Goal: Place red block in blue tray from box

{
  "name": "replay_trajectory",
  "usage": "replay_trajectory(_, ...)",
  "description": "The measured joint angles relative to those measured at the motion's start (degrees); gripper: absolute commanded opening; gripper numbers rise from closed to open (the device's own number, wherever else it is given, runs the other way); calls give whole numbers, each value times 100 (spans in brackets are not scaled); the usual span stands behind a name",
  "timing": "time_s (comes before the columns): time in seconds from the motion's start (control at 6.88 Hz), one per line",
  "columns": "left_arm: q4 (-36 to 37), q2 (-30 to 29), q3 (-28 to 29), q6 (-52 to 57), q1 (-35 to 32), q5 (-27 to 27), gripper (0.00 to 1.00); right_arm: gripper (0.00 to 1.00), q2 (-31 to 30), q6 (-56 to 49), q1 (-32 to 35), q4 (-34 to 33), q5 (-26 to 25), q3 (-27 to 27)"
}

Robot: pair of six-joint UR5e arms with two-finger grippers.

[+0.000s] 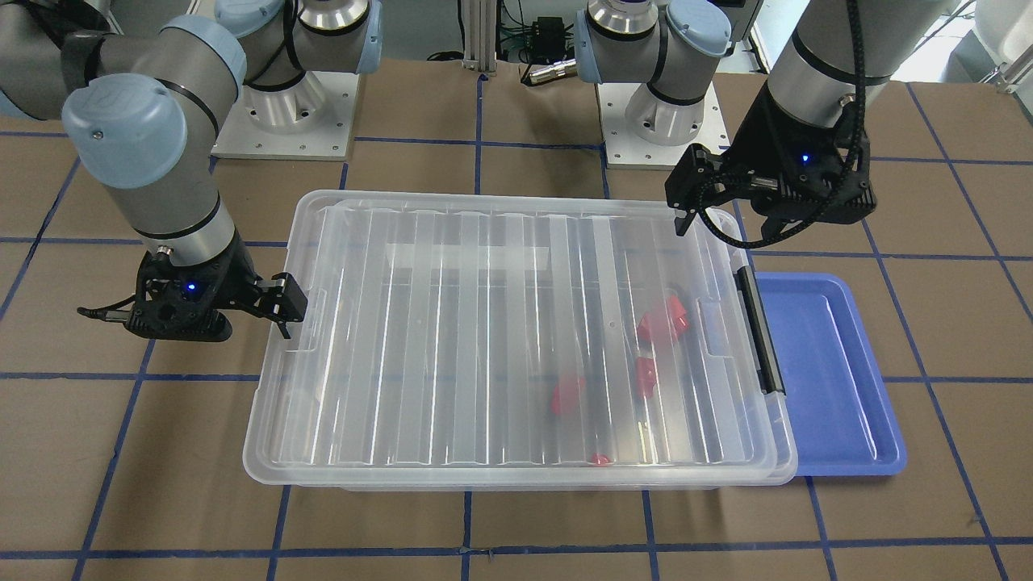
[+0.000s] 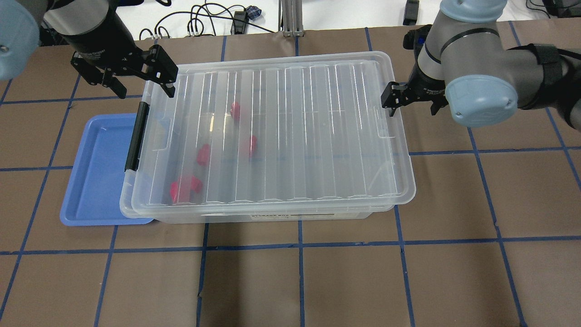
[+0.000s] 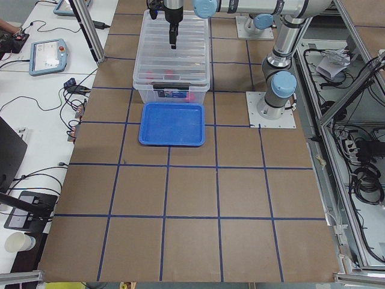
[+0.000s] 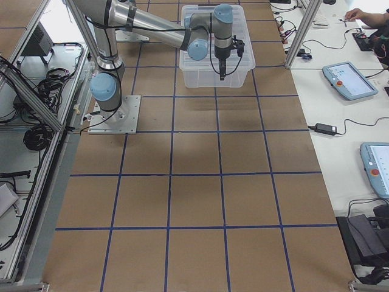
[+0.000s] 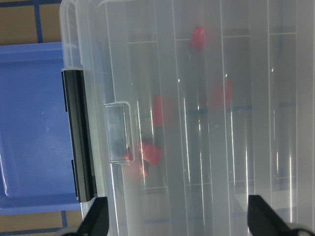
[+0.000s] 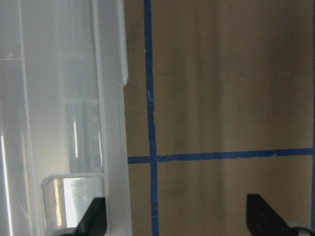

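Observation:
The box (image 2: 281, 136) is a clear bin with its ribbed lid on and a black latch bar (image 2: 135, 136) at its left end. Several red blocks (image 2: 184, 187) lie inside, blurred through the lid (image 1: 662, 323) (image 5: 150, 152). The blue tray (image 2: 97, 177) lies empty beside the latch end, partly under the box rim (image 1: 831, 379). My left gripper (image 2: 145, 91) is open above the box's latch end. My right gripper (image 2: 411, 106) is open just off the box's other end (image 1: 250, 323) (image 6: 174, 221), next to the rim (image 6: 110, 147).
The table is brown board with a blue tape grid (image 2: 299, 245). Both arm bases (image 1: 282, 113) (image 1: 662, 121) stand behind the box. Side benches with tablets (image 3: 48, 55) and cables run along the table's far side.

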Motion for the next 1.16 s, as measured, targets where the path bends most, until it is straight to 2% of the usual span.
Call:
replay_trajectory(0.44, 0, 1, 4, 0, 0, -5, 100, 100, -21, -16, -116, 86, -809, -2)
replay_trajectory(1.16, 0, -2, -9, 13, -2, 6, 100, 100, -91, -112, -707, 320, -1269, 4)
